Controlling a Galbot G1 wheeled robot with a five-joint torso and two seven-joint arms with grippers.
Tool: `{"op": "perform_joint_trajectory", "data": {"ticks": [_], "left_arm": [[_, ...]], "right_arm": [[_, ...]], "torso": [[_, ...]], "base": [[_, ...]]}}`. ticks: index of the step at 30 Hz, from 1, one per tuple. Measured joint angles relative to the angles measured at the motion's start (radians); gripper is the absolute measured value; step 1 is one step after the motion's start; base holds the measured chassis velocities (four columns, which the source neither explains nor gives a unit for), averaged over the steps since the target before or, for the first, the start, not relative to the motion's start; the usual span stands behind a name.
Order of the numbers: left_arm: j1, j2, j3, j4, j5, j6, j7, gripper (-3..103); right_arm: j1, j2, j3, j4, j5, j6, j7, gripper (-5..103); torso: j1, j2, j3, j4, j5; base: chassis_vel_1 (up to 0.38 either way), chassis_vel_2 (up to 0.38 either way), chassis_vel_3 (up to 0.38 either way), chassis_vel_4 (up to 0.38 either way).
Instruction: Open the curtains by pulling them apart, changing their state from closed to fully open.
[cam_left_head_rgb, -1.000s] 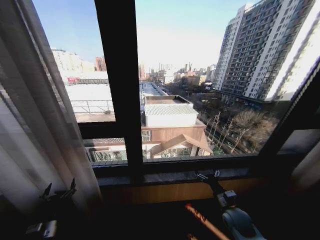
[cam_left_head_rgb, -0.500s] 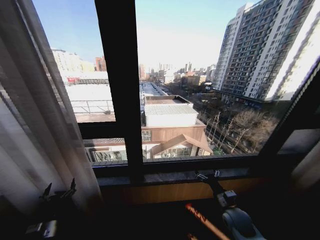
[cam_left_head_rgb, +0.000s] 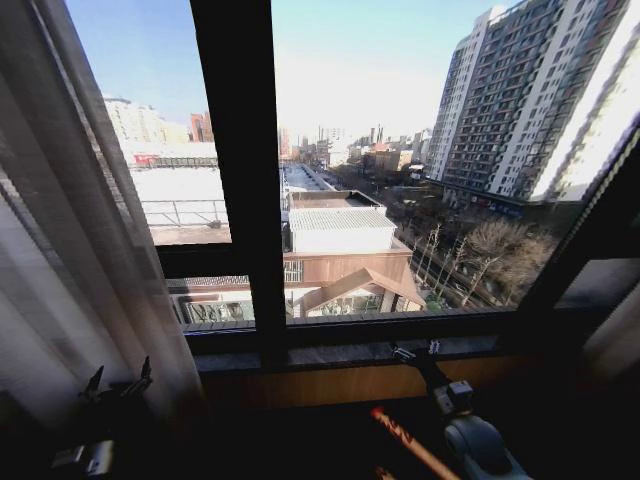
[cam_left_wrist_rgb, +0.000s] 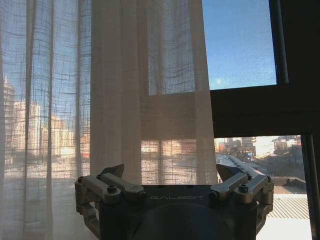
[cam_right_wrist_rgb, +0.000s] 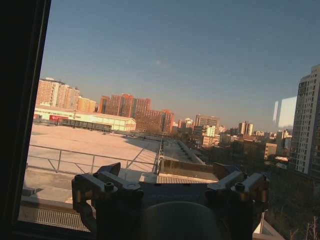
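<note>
The curtains (cam_left_head_rgb: 70, 250) are bunched up at the left edge of the window in the head view, so most of the glass is already uncovered and the city outside is seen plainly. A second bit of pale fabric is glimpsed at the far right edge, but what it is can't be told. The black window frame (cam_left_head_rgb: 245, 170) is seen running up the middle, with the sill (cam_left_head_rgb: 350, 350) across the bottom.

The left claw (cam_left_head_rgb: 118, 385) is held low at the left, right in front of the gathered folds. In the left wrist view the sheer fabric (cam_left_wrist_rgb: 100, 100) is seen hanging just ahead of the left claw (cam_left_wrist_rgb: 170, 172), with its fingers (cam_left_wrist_rgb: 112, 172) spread wide and nothing pinched between them.

The right claw (cam_left_head_rgb: 417, 350) is parked low near the sill, pointed at bare glass. In the right wrist view it (cam_right_wrist_rgb: 167, 172) is likewise spread apart, with nothing held.
</note>
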Motion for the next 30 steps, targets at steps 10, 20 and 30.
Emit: {"op": "perform_joint_trajectory", "data": {"ticks": [10,20,30], "left_arm": [[0.000,0.000,0.000,0.000,0.000,0.000,0.000,100],[0.000,0.000,0.000,0.000,0.000,0.000,0.000,100],[0.000,0.000,0.000,0.000,0.000,0.000,0.000,100]], "right_arm": [[0.000,0.000,0.000,0.000,0.000,0.000,0.000,100],[0.000,0.000,0.000,0.000,0.000,0.000,0.000,100],[0.000,0.000,0.000,0.000,0.000,0.000,0.000,100]], "torso": [[0.000,0.000,0.000,0.0000,-0.0001],[0.000,0.000,0.000,0.0000,0.0000],[0.000,0.000,0.000,0.0001,0.0000]], "base": [[0.000,0.000,0.000,0.000],[0.000,0.000,0.000,0.000],[0.000,0.000,0.000,0.000]]}}
